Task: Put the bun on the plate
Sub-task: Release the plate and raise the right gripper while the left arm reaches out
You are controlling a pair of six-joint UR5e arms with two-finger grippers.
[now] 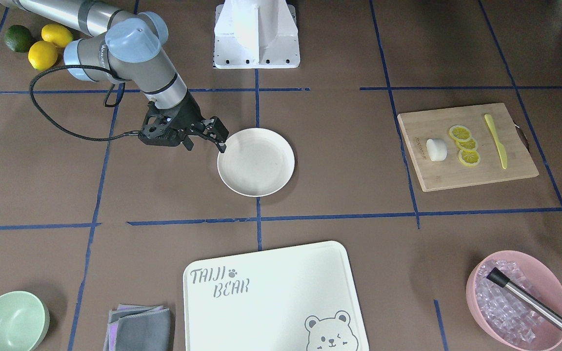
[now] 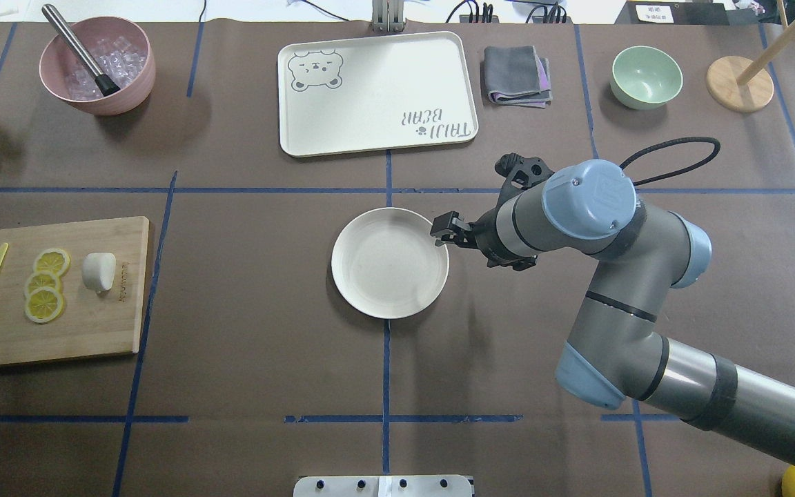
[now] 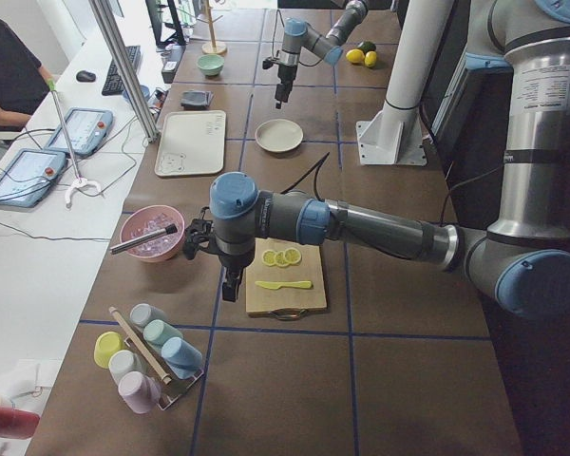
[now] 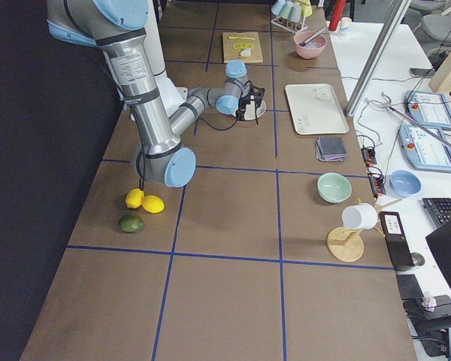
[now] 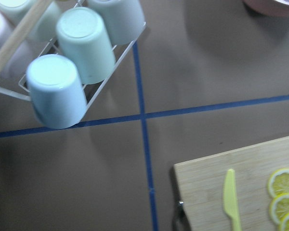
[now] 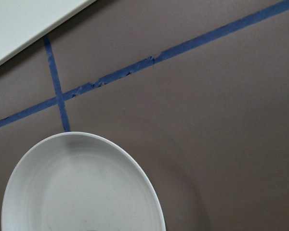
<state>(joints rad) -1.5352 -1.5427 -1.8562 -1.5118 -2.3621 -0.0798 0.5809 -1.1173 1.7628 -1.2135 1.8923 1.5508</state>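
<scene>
Closest to the front camera lay a bear-printed board (image 1: 271,292); beyond it the plate (image 1: 255,162) sat on the table (image 1: 359,209). The right pincer (image 1: 222,145) hung just over the plate's rim, and it was wide open. The bun (image 1: 436,149) rested on the wooden board (image 1: 456,175) beside lemon slices (image 1: 466,145), well apart from the plate. The left pincer (image 3: 230,290) hovered near that board, likewise wide open.

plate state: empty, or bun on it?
Empty. The plate is bare inside; the bun lies on the wooden board, beside the lemon slices.
</scene>
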